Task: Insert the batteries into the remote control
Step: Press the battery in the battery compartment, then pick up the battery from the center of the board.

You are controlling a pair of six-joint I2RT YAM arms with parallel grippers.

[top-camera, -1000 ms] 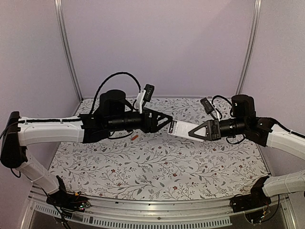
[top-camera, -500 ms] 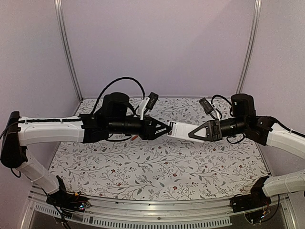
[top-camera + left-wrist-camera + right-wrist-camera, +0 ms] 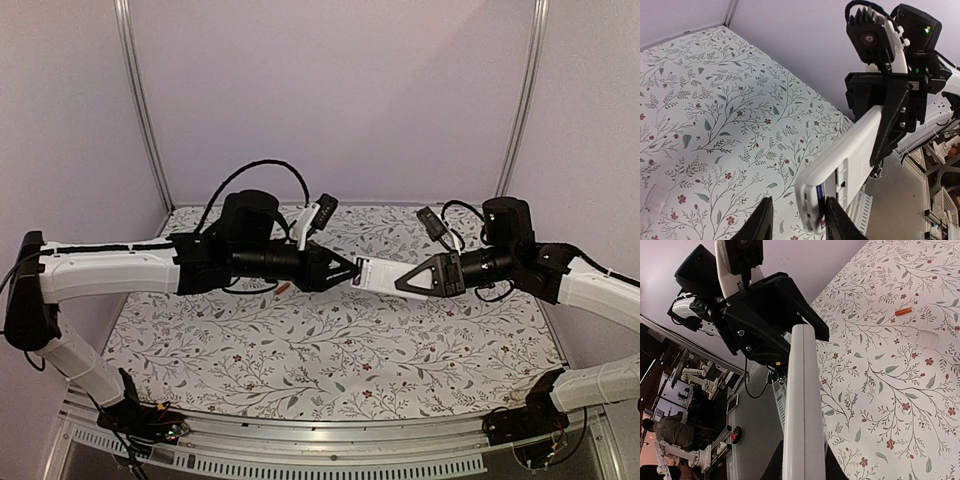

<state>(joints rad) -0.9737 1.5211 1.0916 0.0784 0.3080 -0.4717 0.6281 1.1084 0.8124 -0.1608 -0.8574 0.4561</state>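
My right gripper [image 3: 402, 277] is shut on the remote control [image 3: 374, 271] and holds it level above the table, white back showing, free end pointing left. In the left wrist view the remote control [image 3: 852, 155] shows an open compartment at its near end with a dark battery [image 3: 820, 195] in it. My left gripper [image 3: 799, 215] straddles that end: one finger [image 3: 836, 222] lies against the battery side, the other finger [image 3: 761, 222] stands clear of the remote. The orange battery [image 3: 903, 311] lies on the table, also seen under my left arm [image 3: 284, 287].
A small pale flat piece [image 3: 927, 338] lies on the flowered tablecloth near the orange battery. Purple walls [image 3: 330, 100] close the back and sides. The table's right edge [image 3: 875, 200] drops off just beyond the remote in the left wrist view.
My left gripper has moved down at the remote's free end, and its jaws have narrowed around it. The right arm has held the remote nearly still.
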